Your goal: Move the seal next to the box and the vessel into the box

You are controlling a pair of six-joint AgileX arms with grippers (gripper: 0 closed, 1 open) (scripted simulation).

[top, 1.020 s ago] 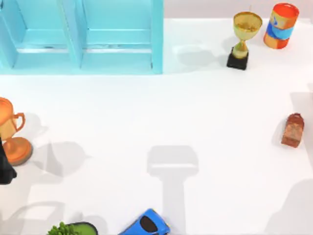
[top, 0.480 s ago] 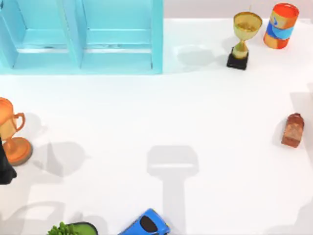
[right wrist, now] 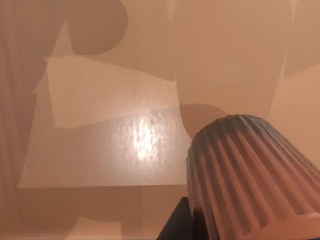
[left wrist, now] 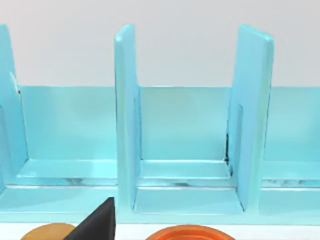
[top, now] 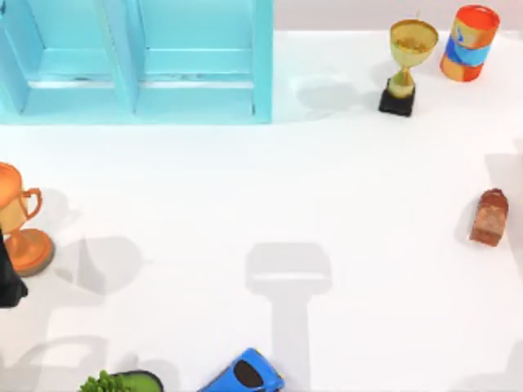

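Observation:
The seal (top: 489, 216), a small reddish-brown block, stands upright near the table's right edge in the top view. The box (top: 135, 61) is a light-blue open case with upright dividers at the back left, and the left wrist view faces its compartments (left wrist: 182, 135). The vessel (right wrist: 250, 175), a ribbed pinkish-brown cup, is close up in the right wrist view. My right gripper (right wrist: 215, 225) is shut on it, with one dark finger (right wrist: 174, 226) against its side, above a tan surface. My left gripper (top: 8, 282) is parked at the table's left edge.
An orange trophy (top: 18, 220) stands just behind the left gripper. A gold trophy (top: 404, 65) and an orange-and-blue can (top: 470, 42) stand at the back right. A blue toy car (top: 245, 374) and a green plant (top: 114, 382) sit at the front edge.
The shadow at the table's front right corner has shrunk and slid off towards the right edge. The seal, the box and the left arm have not moved.

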